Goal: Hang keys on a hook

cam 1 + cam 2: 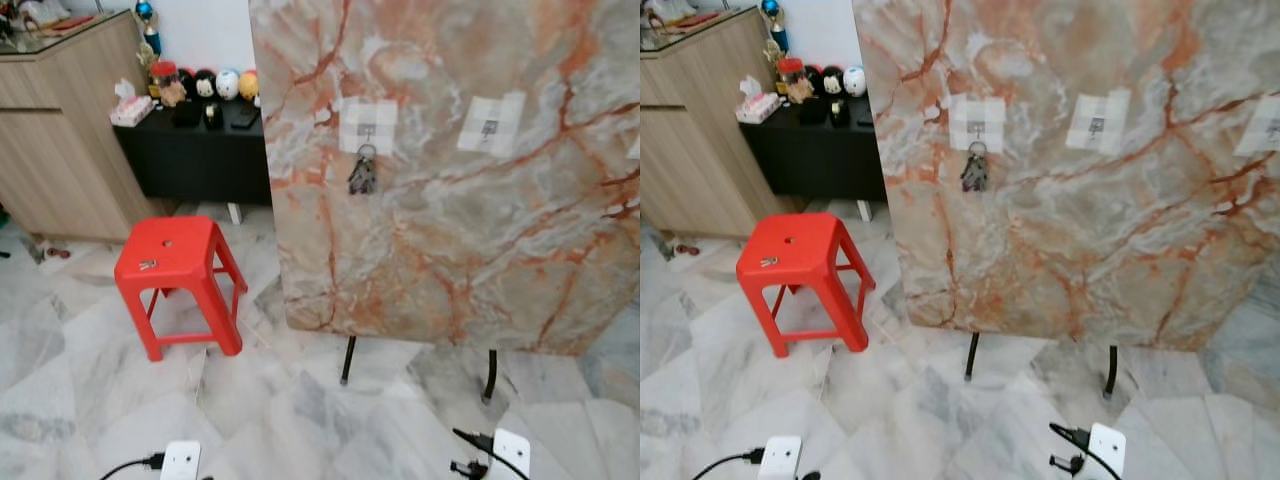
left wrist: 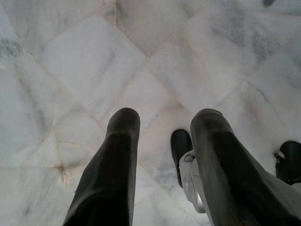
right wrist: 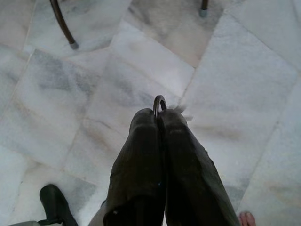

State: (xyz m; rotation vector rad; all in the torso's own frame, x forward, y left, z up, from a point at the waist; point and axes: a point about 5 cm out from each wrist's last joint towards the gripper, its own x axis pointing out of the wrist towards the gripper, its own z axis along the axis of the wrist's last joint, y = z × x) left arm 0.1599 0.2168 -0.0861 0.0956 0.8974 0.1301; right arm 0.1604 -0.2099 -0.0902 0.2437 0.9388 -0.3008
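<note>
A dark key bunch (image 1: 362, 175) hung on the left hook (image 1: 367, 131) of the marble board (image 1: 450, 180). Right gripper (image 3: 160, 113) pinched a small metal ring (image 3: 159, 102) (low, over floor); left gripper (image 2: 164, 117) hung spread apart, idle.

Left gripper (image 2: 162, 123), jaws apart, over marble floor (image 2: 84, 61), possibly robot's foot (image 2: 180, 148)

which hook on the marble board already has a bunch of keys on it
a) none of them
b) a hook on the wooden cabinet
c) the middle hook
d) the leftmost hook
d: the keys hang from the leftmost hook on the marble board, while the next hook to its right is bare.
</note>
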